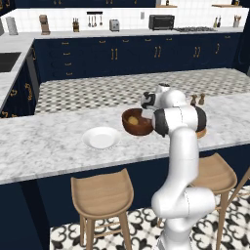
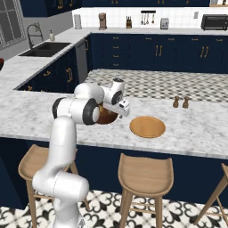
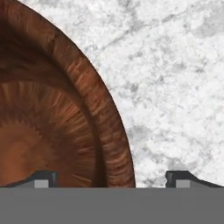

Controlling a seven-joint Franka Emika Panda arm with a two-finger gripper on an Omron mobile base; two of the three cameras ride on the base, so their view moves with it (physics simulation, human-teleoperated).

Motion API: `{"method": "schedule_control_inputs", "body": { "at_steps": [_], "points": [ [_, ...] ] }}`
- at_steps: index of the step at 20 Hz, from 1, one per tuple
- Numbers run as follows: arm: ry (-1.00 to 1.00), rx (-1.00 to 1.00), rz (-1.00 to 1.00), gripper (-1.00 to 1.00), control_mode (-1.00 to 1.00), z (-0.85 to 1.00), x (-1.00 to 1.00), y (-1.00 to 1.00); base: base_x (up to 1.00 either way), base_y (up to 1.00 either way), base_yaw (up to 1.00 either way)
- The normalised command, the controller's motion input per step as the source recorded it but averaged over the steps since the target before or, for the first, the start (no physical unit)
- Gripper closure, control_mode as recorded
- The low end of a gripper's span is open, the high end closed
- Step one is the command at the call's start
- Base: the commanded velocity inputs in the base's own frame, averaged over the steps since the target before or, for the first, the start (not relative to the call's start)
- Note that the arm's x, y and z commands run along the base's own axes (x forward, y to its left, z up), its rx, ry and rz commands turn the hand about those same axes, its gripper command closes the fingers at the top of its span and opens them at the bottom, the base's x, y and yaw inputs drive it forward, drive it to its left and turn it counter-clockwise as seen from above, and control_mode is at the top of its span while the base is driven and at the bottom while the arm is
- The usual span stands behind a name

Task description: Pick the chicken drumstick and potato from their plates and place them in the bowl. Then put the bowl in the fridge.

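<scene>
Hand view shows the open end effector straddling the bowl rim, one tip inside, one over the marble surface.

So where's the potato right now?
In the left base view the potato sits inside the bowl on the marble counter, right of the white plate.

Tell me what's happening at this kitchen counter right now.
A white robot arm has its open gripper poised over the rim of the dark wooden bowl on the marble counter, one fingertip inside the rim and one outside. The potato already sits in the bowl. The white plate and the wooden plate both look bare. The gripper holds nothing, and whether the drumstick is in the bowl can't be told.
</scene>
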Motion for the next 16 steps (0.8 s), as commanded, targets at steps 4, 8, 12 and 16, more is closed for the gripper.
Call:
{"method": "schedule_control_inputs", "body": {
  "at_steps": [4, 8, 12, 16],
  "points": [
    [-0.05, 0.0, 0.0, 1.0, -1.0, -0.35, -0.32, 0.0, 0.0, 0.0, 0.0],
    [-0.12, 0.06, -0.02, 1.0, -1.0, -0.07, -0.59, 0.0, 0.0, 0.0, 0.0],
    [-0.01, 0.12, -0.03, 1.0, -1.0, 0.0, -0.84, 0.0, 0.0, 0.0, 0.0],
    [-0.13, 0.08, -0.06, 1.0, -1.0, 0.58, -0.95, 0.0, 0.0, 0.0, 0.0]
  ]
}}
